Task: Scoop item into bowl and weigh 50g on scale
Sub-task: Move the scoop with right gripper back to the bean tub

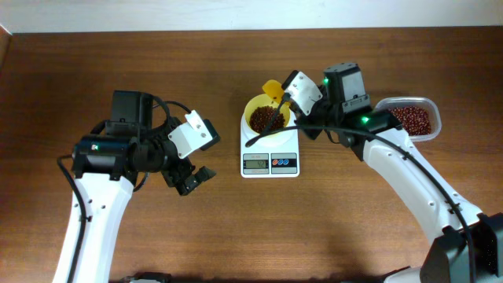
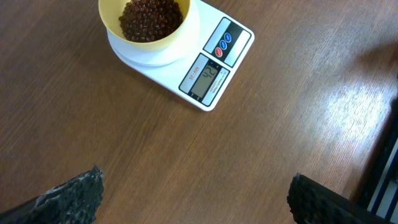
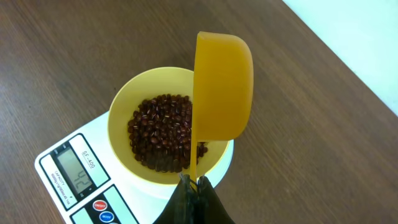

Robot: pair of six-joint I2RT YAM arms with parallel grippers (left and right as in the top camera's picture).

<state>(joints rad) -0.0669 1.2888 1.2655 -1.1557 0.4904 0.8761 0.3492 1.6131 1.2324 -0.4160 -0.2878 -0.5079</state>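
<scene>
Right wrist view reveals right pincer (image 3: 194,186) clamped on the tipped scoop (image 3: 224,87) above bowl (image 3: 122,104) (overhead: left pincer (image 1: 196,180) wide).

The overhead view looks straight down on the whole table (image 1: 236,236) from far off. The left wrist view looks slantwise over bare wood toward the scale (image 2: 214,68) and bowl (image 2: 155,45); the right wrist view sits close above those same two.
</scene>
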